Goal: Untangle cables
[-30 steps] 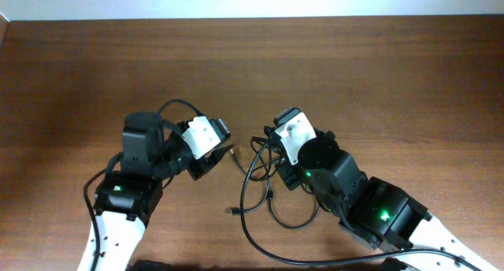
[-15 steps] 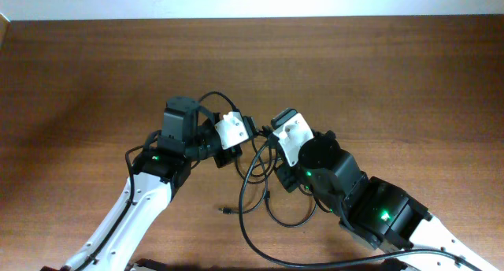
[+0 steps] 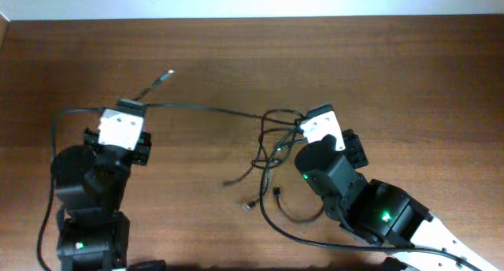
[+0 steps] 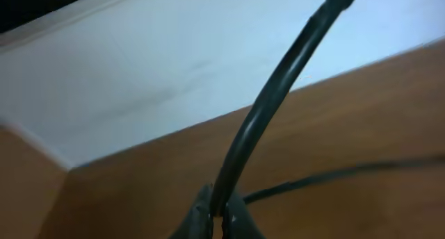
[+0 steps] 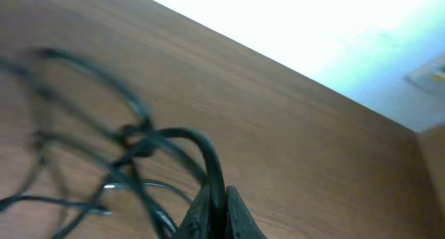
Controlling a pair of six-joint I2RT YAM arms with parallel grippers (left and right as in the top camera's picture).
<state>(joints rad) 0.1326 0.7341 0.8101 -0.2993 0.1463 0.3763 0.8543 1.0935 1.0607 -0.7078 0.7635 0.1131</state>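
Note:
Several thin black cables lie tangled (image 3: 272,149) at mid-table. One cable (image 3: 205,109) runs taut from the tangle leftward to my left gripper (image 3: 131,106), and its silver-tipped plug (image 3: 167,74) sticks out beyond the fingers. In the left wrist view the left gripper (image 4: 217,215) is shut on that cable (image 4: 278,93), which rises to the upper right. My right gripper (image 3: 299,122) sits at the tangle's right edge. The right wrist view has the right gripper (image 5: 215,211) shut on a looping cable (image 5: 201,145), with the blurred tangle (image 5: 104,149) to its left.
Loose plug ends (image 3: 246,205) lie on the wooden table (image 3: 378,66) just below the tangle. A thicker black wire (image 3: 276,224) curves from the right arm across the near side. The table's far edge meets a white wall (image 3: 252,1).
My left gripper closed on a cable at the tangle and pulled far left, drawing it out taut. My right gripper shifted slightly up and right, still shut.

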